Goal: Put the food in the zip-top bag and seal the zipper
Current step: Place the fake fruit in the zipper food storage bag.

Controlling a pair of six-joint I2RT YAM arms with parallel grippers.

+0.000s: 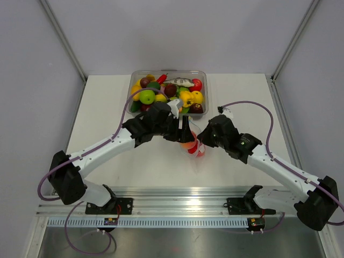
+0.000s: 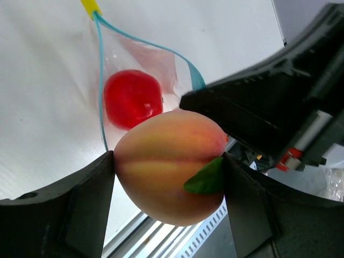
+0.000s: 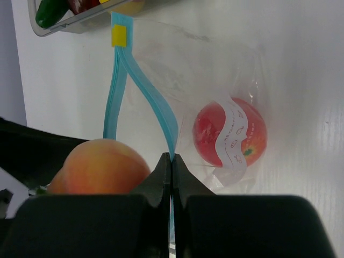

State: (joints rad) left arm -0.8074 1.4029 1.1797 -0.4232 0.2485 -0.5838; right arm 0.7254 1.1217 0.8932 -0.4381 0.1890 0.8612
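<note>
Left gripper [image 1: 184,130]: jaws set wide, clamp peach [image 2: 166,156]; peach seems just above open mouth of zip-top bag [image 3: 215,70], mid table [image 1: 107,107]. Tub [image 1: 177,72] of toy food at 12 o'clock. Right gripper [image 3: 172,166]: jaws closed, pinch zipper [image 3: 156,105]. Red fruit [image 3: 207,129] inside bag, 6 o'clock from pinch.

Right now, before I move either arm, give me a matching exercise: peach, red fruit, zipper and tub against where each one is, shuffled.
1 peach
2 red fruit
3 zipper
4 tub

A inside the zip-top bag
B pinched by the right end effector
C packed with toy food
D held in the left end effector

Pairs: 1-D, 2-A, 3-B, 4-C
</note>
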